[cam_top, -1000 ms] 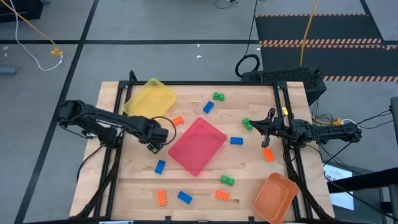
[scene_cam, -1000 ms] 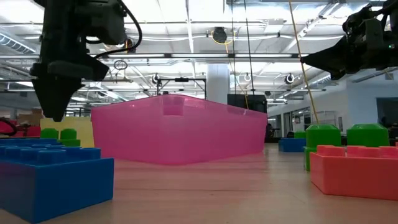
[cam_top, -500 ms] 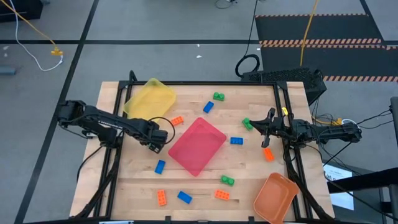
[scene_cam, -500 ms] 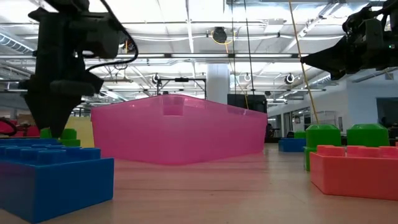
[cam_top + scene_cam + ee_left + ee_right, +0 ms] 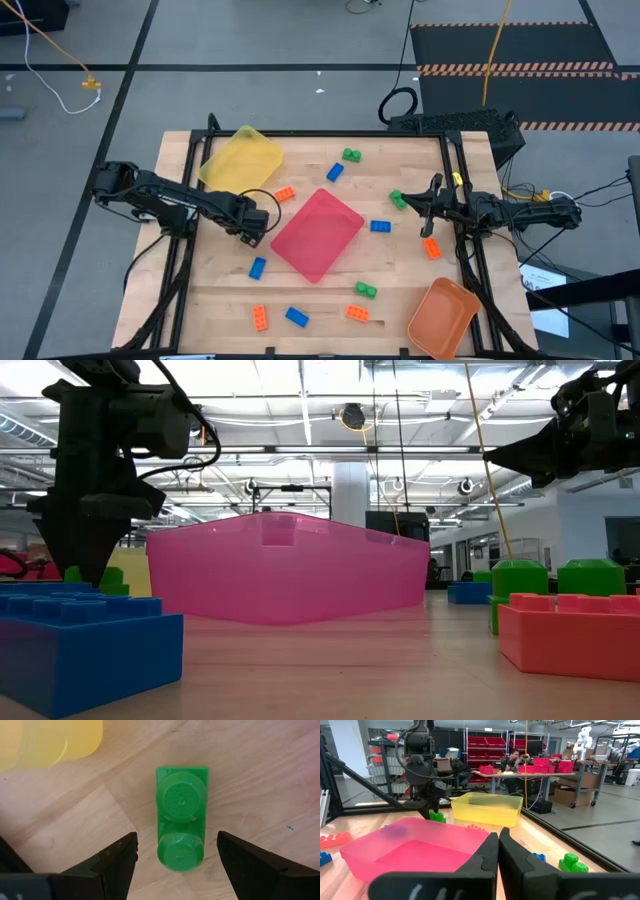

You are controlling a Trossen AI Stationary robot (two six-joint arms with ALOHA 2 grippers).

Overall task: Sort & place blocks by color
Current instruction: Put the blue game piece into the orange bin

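Green block (image 5: 181,817): left wrist view, on desk (image 5: 260,780) between spread, empty left end effector (image 5: 177,862) fingers. High view: arm dropped lower since second ago; grasp imminent. Right wrist view: right end effector (image 5: 498,851) closed, empty, waiting right.

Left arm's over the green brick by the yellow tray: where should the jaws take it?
Straight down from above, closing on the two long flat sides of the green brick. It lies flat, studs up, lengthwise between the open left gripper jaws, so its narrow width fits them.
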